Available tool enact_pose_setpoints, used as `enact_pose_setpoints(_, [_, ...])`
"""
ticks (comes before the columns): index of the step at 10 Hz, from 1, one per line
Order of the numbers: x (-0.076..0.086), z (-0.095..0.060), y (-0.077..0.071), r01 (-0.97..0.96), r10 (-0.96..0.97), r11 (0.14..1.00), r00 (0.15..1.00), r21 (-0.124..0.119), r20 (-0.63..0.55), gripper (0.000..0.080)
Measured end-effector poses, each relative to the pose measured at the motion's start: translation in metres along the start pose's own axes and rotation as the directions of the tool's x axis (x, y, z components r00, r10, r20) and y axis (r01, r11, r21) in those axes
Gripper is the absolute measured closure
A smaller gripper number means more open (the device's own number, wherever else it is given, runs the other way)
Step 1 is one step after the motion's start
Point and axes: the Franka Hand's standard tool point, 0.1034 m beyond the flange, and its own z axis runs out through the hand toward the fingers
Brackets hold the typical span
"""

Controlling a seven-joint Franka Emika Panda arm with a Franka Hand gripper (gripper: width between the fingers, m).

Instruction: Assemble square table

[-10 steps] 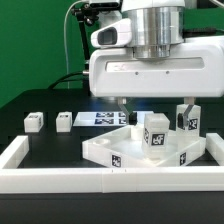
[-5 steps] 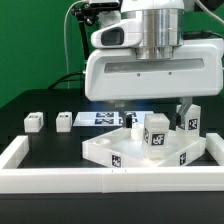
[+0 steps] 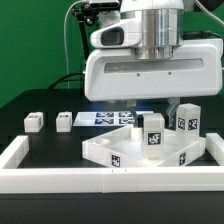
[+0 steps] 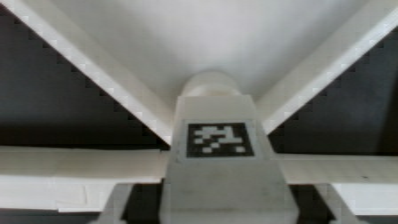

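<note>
The square tabletop [image 3: 118, 152] is a white slab lying flat just behind the front rail, with a tag on its front edge. One white tagged leg [image 3: 152, 132] stands upright on it, directly beneath my gripper [image 3: 151, 111]. In the wrist view that leg [image 4: 217, 140] fills the space between the two fingers of the gripper [image 4: 217, 203], which has closed in on its sides, over the slab [image 4: 214, 35]. A second leg [image 3: 187, 120] stands at the slab's right. Two more small legs [image 3: 33, 121] [image 3: 64, 120] rest on the black table at the exterior view's left.
A long white rail [image 3: 70, 180] borders the front and both sides of the black table. The marker board [image 3: 108, 118] lies flat behind the slab. The arm's wide white body fills the upper part of the exterior view, and cables hang behind it.
The fingers stood wide apart on either side of the leg; they have now closed onto it. The leg has shifted slightly to the exterior view's left.
</note>
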Motion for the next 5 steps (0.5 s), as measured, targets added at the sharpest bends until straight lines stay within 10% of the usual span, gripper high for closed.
enact_pose_setpoints(5, [0.0001, 0.0005, 0.0001, -0.283, 0.283, 0.959, 0.959, 0.009, -0.01, 0.0509])
